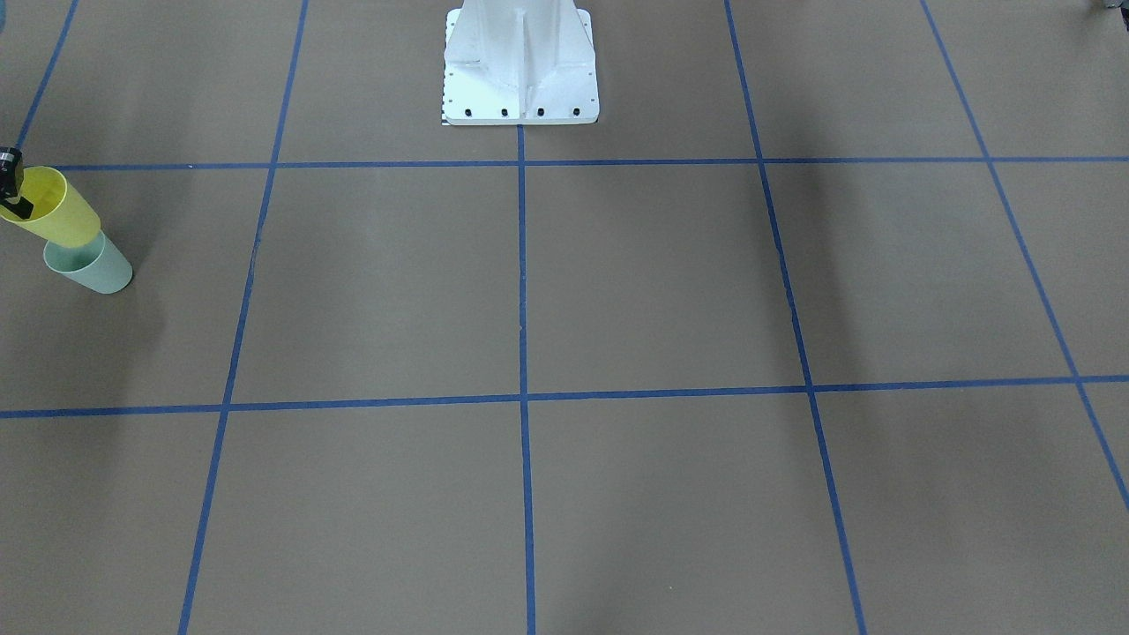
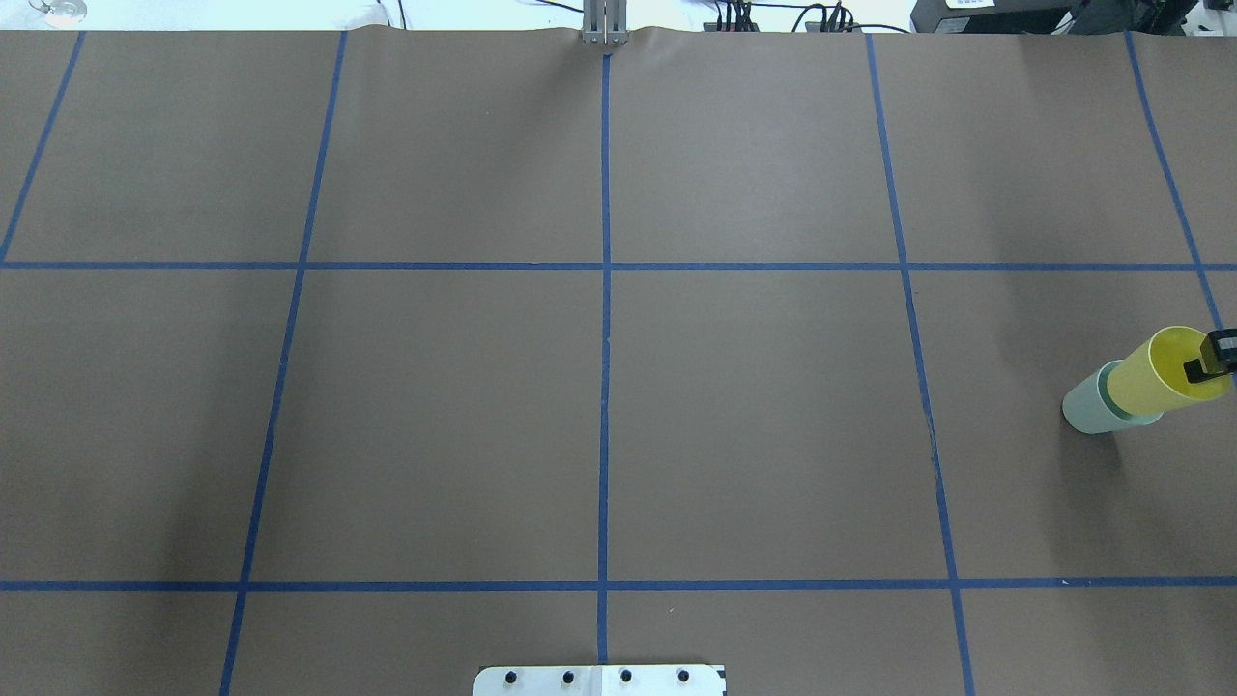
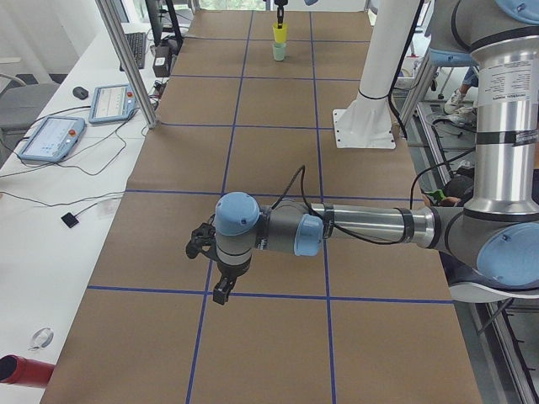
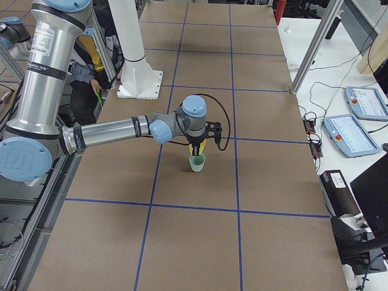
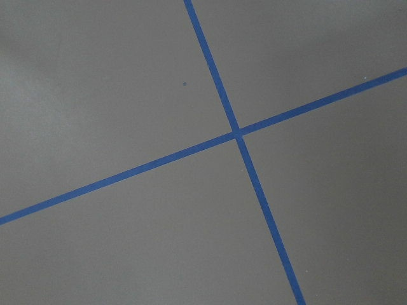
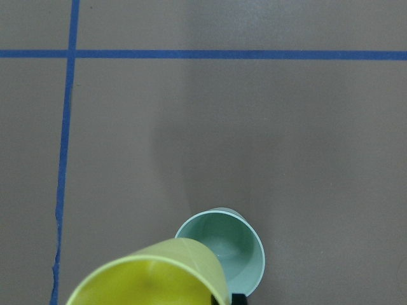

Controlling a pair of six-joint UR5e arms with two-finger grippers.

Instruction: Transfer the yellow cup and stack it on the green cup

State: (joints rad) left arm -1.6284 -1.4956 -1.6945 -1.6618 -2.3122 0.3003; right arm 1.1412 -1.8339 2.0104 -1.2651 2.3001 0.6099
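Note:
My right gripper (image 2: 1214, 364) is shut on the rim of the yellow cup (image 2: 1156, 375), with one black finger inside its mouth. The cup hangs tilted directly over the green cup (image 2: 1088, 408), which stands upright on the brown table near the right edge. In the front-facing view the yellow cup (image 1: 55, 208) has its base at the mouth of the green cup (image 1: 93, 265); I cannot tell whether it is inside. The right wrist view shows the yellow cup (image 6: 152, 279) overlapping the rim of the green cup (image 6: 227, 249). My left gripper (image 3: 217, 284) hovers over a tape crossing far away; I cannot tell its state.
The white robot pedestal (image 1: 520, 66) stands at the table's middle rear. Blue tape lines (image 2: 605, 290) grid the brown table. A side bench holds tablets (image 4: 354, 124) beyond an aluminium post (image 4: 315, 48). A person (image 4: 91, 66) sits behind the pedestal.

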